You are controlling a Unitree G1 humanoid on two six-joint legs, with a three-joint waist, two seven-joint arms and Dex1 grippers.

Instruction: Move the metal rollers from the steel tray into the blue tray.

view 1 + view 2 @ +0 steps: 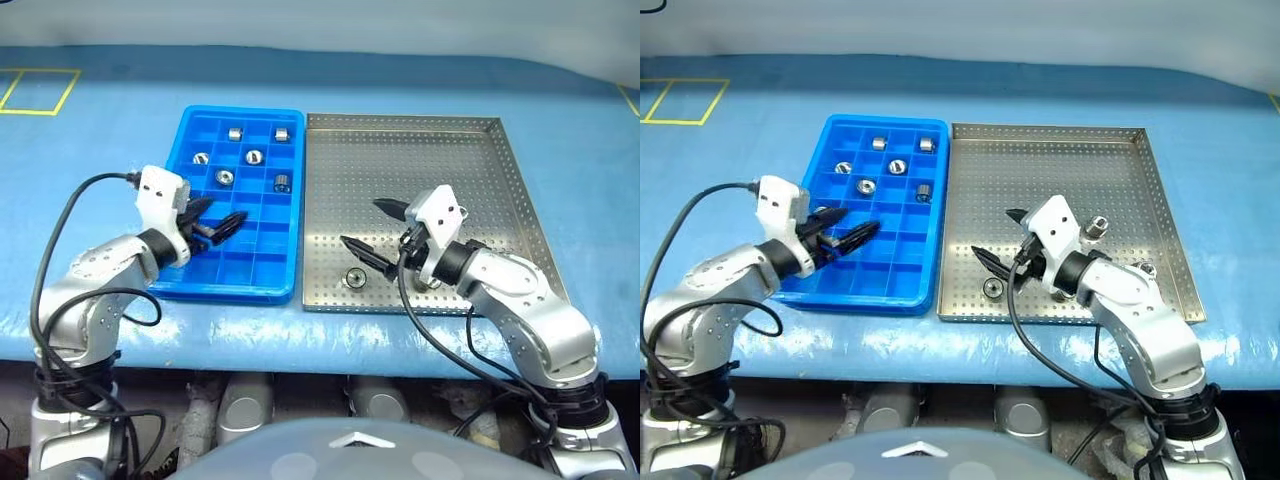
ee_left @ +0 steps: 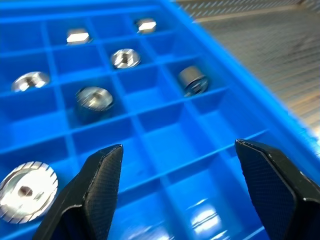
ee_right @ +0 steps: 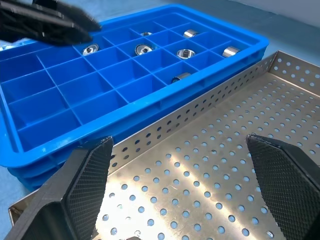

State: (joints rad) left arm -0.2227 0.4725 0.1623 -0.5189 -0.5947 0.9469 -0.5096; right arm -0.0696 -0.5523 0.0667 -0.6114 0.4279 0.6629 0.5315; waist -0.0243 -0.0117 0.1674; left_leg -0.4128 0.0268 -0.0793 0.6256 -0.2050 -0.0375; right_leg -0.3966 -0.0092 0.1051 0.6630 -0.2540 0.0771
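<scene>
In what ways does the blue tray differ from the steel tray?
The blue tray is plastic with square compartments; the steel tray is perforated metal with one open floor. The blue tray is narrower. It holds seven rollers; fewer lie on the steel tray. Both are shallow and lie side by side.

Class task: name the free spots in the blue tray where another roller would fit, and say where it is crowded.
In the blue tray, the near rows, bordered by the front rim and the steel tray, are bare. The left tool hovers open over them. The far rows are crowded: seven metal rollers sit there, each in its own compartment.
</scene>
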